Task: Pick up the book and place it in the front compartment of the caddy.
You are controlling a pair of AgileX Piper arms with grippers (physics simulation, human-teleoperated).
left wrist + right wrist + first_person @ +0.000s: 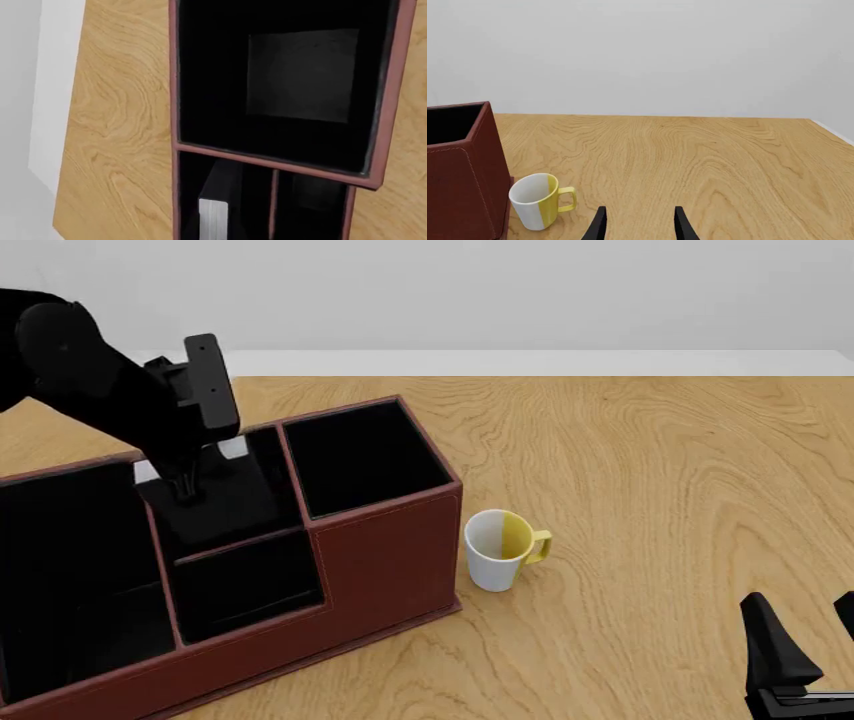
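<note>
Your left gripper (pixel 187 478) hangs just above the caddy (pixel 387 570), its fingers hidden so I cannot tell their grip, with the book (pixel 217 210) upright in the front compartment (pixel 220 502) below them, while your right gripper (pixel 639 225) idles, fingers apart, beside the mug (pixel 501 550).

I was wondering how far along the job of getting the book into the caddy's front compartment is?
Done: the book is off the table and leans, tilted, in the caddy's middle cell, the front compartment. In hand: the left gripper is right at the book; whether it grips is unclear. Left: let go if needed and lift clear. The right gripper is open and idle.
</note>
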